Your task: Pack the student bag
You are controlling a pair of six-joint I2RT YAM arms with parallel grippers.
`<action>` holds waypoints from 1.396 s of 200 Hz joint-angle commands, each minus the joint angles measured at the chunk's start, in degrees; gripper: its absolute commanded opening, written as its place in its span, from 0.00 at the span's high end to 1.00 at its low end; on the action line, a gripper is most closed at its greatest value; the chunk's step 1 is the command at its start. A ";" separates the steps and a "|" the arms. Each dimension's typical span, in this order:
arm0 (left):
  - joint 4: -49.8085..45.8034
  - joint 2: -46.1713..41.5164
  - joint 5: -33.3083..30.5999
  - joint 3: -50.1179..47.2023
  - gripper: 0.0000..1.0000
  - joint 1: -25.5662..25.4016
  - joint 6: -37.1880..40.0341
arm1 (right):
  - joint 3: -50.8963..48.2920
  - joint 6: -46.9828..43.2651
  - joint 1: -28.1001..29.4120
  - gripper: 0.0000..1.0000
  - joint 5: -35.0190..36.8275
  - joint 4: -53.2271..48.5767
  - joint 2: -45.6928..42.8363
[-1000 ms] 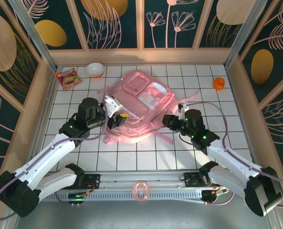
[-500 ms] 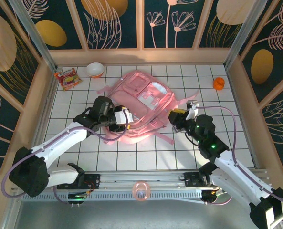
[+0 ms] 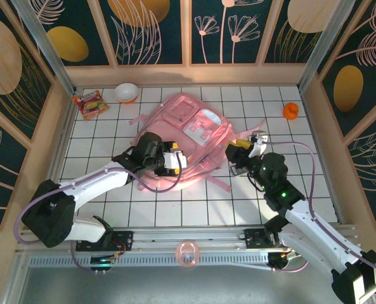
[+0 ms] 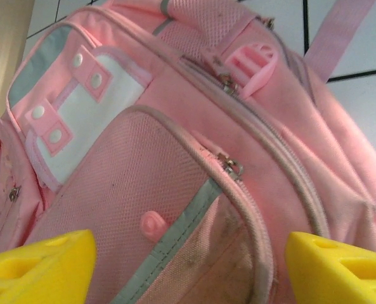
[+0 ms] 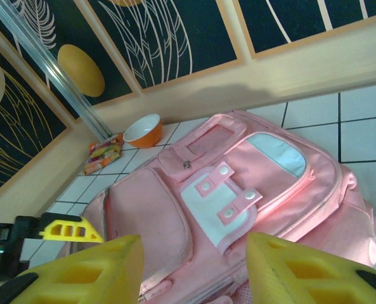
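Note:
The student bag lies flat on the tiled table, a big pink backpack with pale panels and zipped pockets. My left gripper hovers over its near-left part. In the left wrist view its yellow fingertips stand wide apart, open, over a mesh front pocket and its zip pull. My right gripper sits at the bag's right edge. In the right wrist view the right gripper is open with nothing in it, facing the student bag.
An orange-and-white bowl and a snack packet lie at the back left. A small orange object is at the back right. A pink ring rests on the front rail. Wooden walls enclose the table.
My left gripper has moved right, further over the bag, and opened wider. My right gripper has risen, moved slightly right and opened more.

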 commanded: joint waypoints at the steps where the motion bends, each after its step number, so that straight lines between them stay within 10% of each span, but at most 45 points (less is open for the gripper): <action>1: -0.25 1.80 -0.40 0.49 0.16 -0.27 2.39 | 0.17 -1.24 -0.20 0.53 0.92 4.16 -0.80; 65: 3.60 5.41 -4.09 0.00 0.19 -0.30 0.06 | -0.48 -2.76 -0.35 0.40 -1.51 5.73 -0.88; 94: 9.36 6.24 -9.84 0.45 0.46 -0.27 -3.71 | -0.26 -5.25 -0.30 0.40 -1.70 4.87 -1.06; 151: 9.41 -2.53 -2.17 -1.65 1.00 -0.12 -9.65 | 5.65 -24.12 -0.29 0.40 -10.33 -7.65 8.53; 279: 11.91 -7.57 7.35 1.15 1.00 5.48 -15.15 | 11.92 -47.72 -5.59 0.40 -27.22 -6.80 31.34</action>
